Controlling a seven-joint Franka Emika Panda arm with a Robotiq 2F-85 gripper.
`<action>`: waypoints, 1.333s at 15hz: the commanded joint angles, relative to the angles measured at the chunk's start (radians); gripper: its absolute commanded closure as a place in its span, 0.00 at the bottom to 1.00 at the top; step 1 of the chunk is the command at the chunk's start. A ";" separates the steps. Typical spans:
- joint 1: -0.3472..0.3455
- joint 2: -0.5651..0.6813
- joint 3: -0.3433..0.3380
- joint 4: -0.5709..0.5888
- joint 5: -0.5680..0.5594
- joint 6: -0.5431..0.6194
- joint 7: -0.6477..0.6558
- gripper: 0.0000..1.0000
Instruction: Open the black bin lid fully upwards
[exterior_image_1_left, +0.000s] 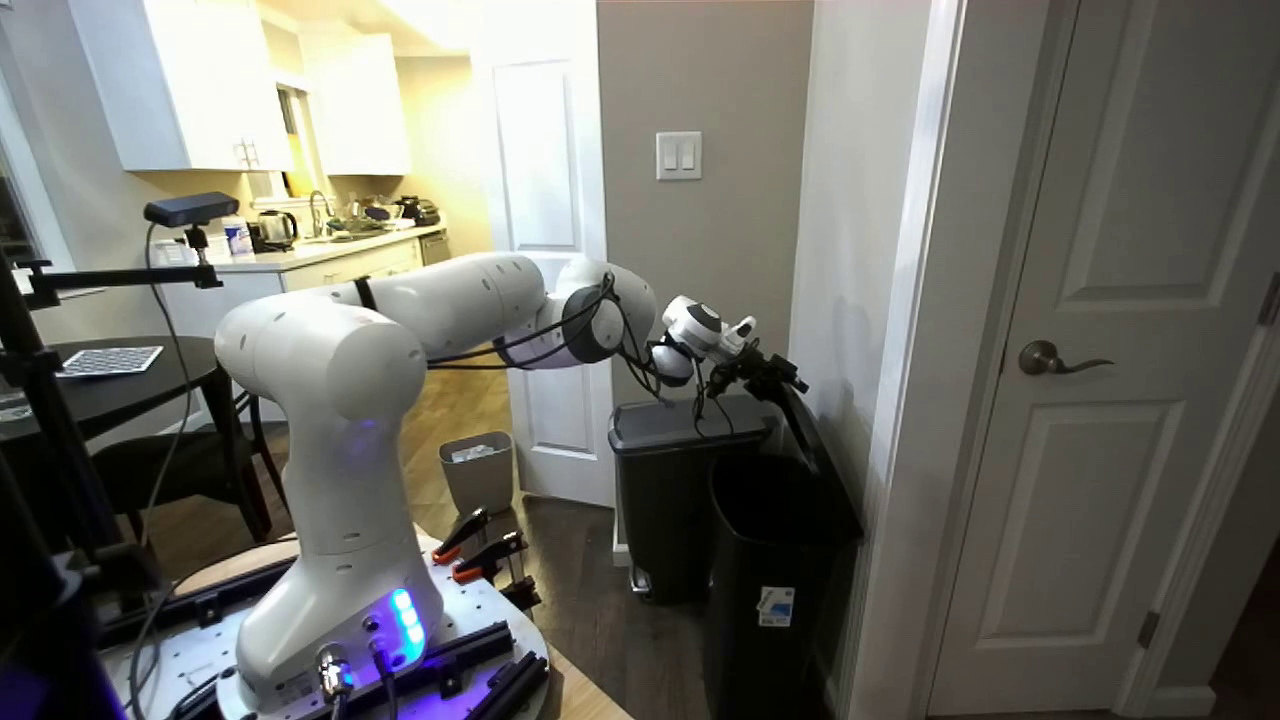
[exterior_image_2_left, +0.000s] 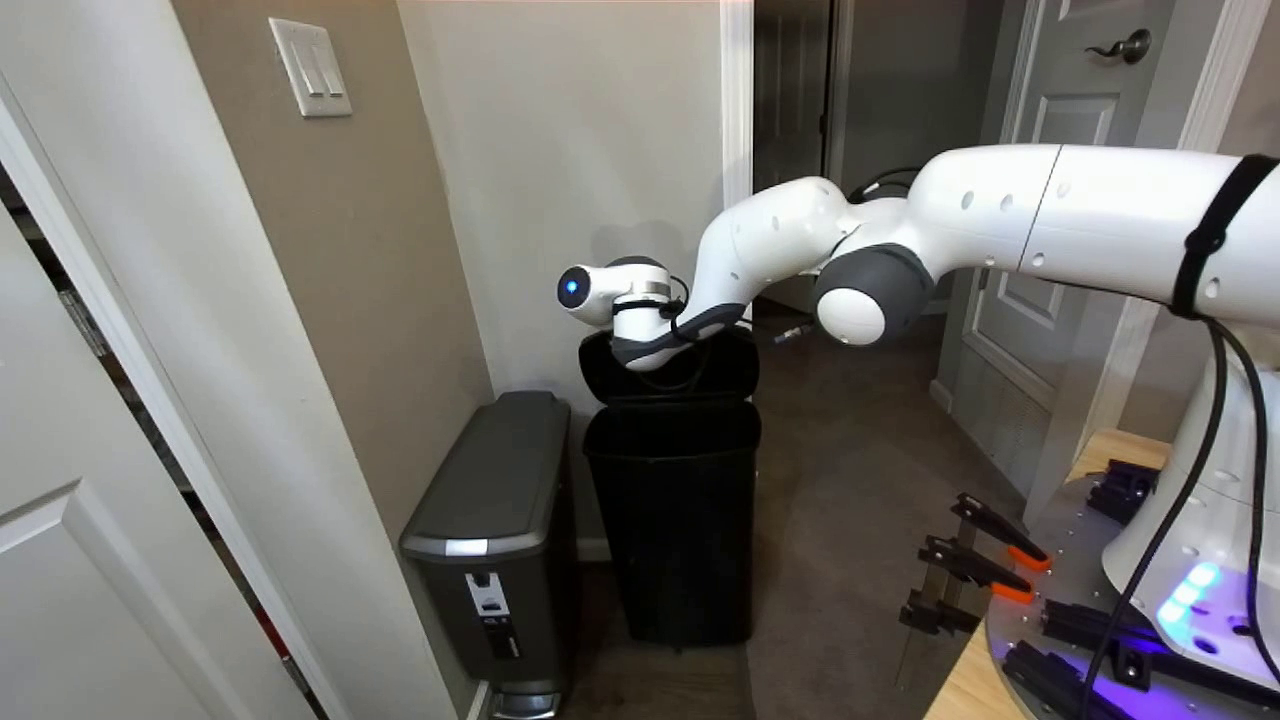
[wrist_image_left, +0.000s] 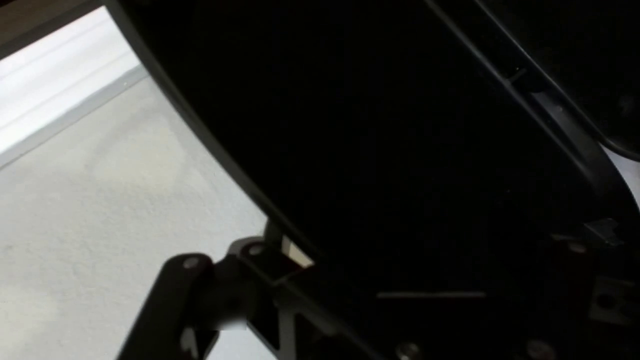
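You have one black bin (exterior_image_2_left: 675, 535), one grey bin (exterior_image_2_left: 500, 560), one wastebasket (exterior_image_1_left: 480, 485), two orange-tipped clamps (exterior_image_2_left: 970, 563), two light switches (exterior_image_1_left: 670, 155), one arm (exterior_image_1_left: 365, 360).

I can't make out a word on the white-and-blue label (exterior_image_1_left: 775, 606) on the black bin (exterior_image_1_left: 768, 660), nor on the pale label (exterior_image_2_left: 487, 593) and the dark sticker (exterior_image_2_left: 501, 636) below it on the grey pedal bin (exterior_image_2_left: 535, 600).

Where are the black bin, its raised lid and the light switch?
Black bin (exterior_image_2_left: 675, 540): in an exterior view, outer side.
Lid (wrist_image_left: 375, 140): in the wrist view, inner face.
Light switch (exterior_image_1_left: 679, 156): in an exterior view, middle of its plate.
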 joint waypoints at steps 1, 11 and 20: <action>0.005 0.000 -0.015 0.001 0.017 0.001 -0.004 0.00; -0.106 -0.059 0.085 0.046 0.054 0.180 -0.090 0.00; -0.176 -0.066 0.207 0.051 0.059 0.260 -0.149 0.00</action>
